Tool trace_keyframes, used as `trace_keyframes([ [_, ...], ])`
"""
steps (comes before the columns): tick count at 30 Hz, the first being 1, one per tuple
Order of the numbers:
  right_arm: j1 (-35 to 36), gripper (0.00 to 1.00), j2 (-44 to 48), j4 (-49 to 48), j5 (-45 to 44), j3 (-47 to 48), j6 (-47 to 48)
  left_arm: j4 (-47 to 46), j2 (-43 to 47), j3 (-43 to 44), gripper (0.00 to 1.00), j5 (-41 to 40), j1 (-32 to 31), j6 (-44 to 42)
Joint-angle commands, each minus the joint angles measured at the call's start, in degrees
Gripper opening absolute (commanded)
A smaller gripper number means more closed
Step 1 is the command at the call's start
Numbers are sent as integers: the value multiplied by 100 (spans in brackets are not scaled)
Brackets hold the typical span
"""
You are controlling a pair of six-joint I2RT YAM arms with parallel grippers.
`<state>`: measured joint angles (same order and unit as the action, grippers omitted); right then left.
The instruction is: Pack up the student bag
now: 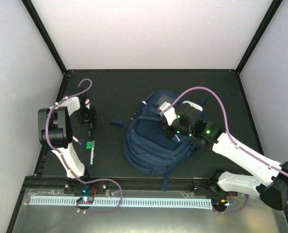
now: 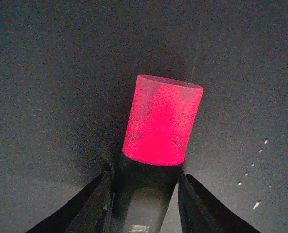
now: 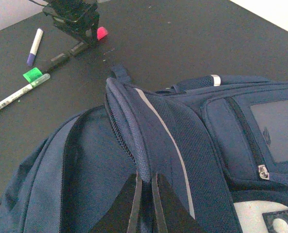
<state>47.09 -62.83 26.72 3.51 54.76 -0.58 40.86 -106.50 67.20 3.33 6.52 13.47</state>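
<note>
The student bag [image 1: 153, 145], navy blue with thin white stripes, lies in the middle of the black table. My right gripper [image 3: 146, 177] is shut on the zippered edge of its raised front flap [image 3: 134, 126], and the dark inside shows to the left of it. At the far left my left gripper [image 2: 144, 177] is down at the table, its fingers [image 2: 97, 199] pressed against both sides of the dark body of a pink-capped highlighter [image 2: 162, 121]. That highlighter's pink cap [image 3: 102, 33] also shows in the right wrist view.
A white marker with a green cap [image 1: 92, 150] and a small purple-tipped pen [image 3: 34, 46] lie on the table near the left arm. White walls enclose the table on three sides. A pale perforated rail [image 1: 119, 201] runs along the near edge.
</note>
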Motion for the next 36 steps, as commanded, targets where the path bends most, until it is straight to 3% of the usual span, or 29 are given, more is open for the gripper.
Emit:
trace_keyframes([
  [1, -63, 2, 123, -285, 33, 161, -127, 152, -81, 58, 35, 253, 33, -78],
  [4, -66, 2, 37, -270, -3, 263, -144, 218, 70, 79, 27, 166, 18, -84],
  [9, -73, 2, -149, -310, -78, 398, -149, 443, 602, 82, 26, -98, -279, -37],
  [19, -201, 2, -612, -411, 22, 715, -521, -127, 3187, -1244, 26, 1393, -1386, 603],
  [22, -281, 2, -675, -466, 62, 768, -637, -749, 4060, -1865, 27, 2203, -1999, 1454],
  [25, -320, 2, -683, -553, 156, 753, -731, -1633, 4819, -2478, 28, 2443, -2842, 2909],
  [31, -342, 2, -731, -689, 164, 640, -984, -3385, 5966, -3374, 26, 1611, -4527, 5004],
  [36, -335, 2, -676, -831, 169, 630, -1071, -4614, 6052, -3882, 26, 924, -5316, 5990],
])
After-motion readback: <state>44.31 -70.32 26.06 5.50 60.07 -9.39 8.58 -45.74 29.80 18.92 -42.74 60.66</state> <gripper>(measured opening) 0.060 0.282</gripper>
